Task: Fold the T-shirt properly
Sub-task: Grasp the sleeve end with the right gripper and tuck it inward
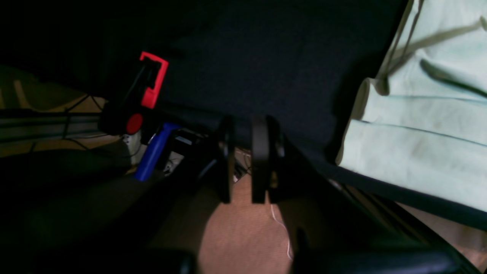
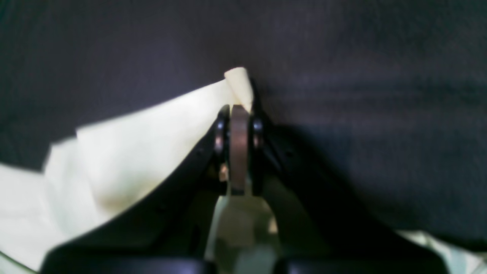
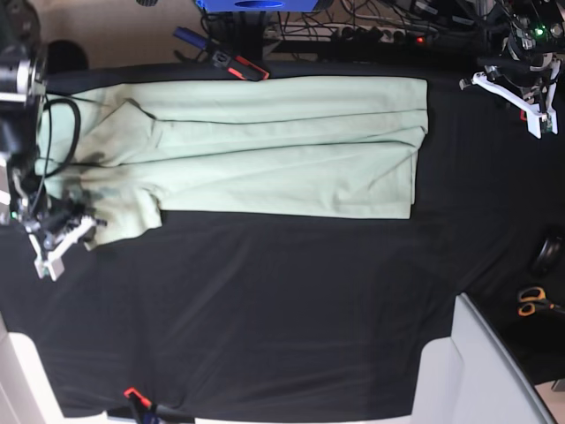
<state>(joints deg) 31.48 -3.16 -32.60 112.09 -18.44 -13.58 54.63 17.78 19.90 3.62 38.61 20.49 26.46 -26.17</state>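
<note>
right tool (image 2: 239, 125) pinches t-shirt (image 3: 265, 146) corner; left tool (image 1: 243, 160) apart

You had a broad open stretch of black table cloth (image 3: 291, 300) across the near half of the base view, with nothing lying on it. The T-shirt (image 3: 282, 146) took up the far band from left to right. At the near right, a pale panel (image 3: 481, 371) cut into the corner, and scissors (image 3: 532, 301) lay just beyond it. Along the far edge, a red clamp (image 3: 240, 66) and a tangle of cables (image 3: 388, 26) crowded the rim. Another red clamp (image 3: 134, 395) sat at the near left edge.
</note>
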